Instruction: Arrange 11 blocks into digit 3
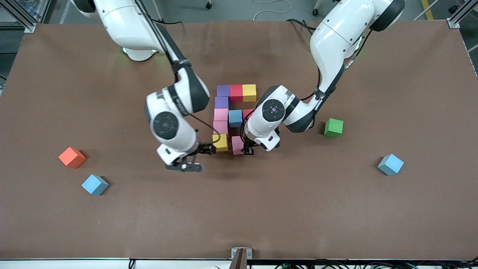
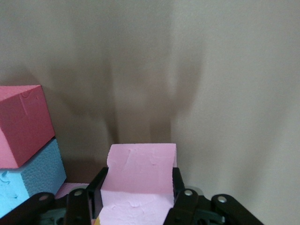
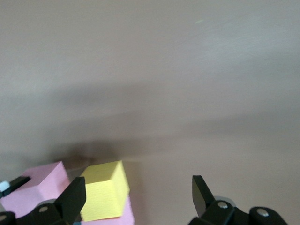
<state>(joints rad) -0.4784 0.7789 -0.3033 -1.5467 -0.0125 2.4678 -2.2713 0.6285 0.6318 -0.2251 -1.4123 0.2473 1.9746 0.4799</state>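
At the middle of the table (image 1: 336, 209) the partly built figure lies: a farthest bar of purple block (image 1: 223, 90), red block (image 1: 236, 92) and yellow block (image 1: 249, 92), then a column running toward the front camera of a second purple block (image 1: 222, 102), two pink blocks (image 1: 220, 114) and a second yellow block (image 1: 221, 142), with a light blue block (image 1: 235, 118) in the middle bar. The left gripper (image 2: 137, 187) is clamped on a third pink block (image 2: 140, 180) just beside that yellow one; whether they touch is hard to tell. The right gripper (image 1: 191, 157), fingers spread wide and holding nothing, sits beside the nearest yellow block. The green block (image 1: 333, 127) lies well apart, toward the left arm's end. An orange cube (image 1: 72, 157) and two loose blue cubes (image 1: 95, 184) lie nearer the camera.
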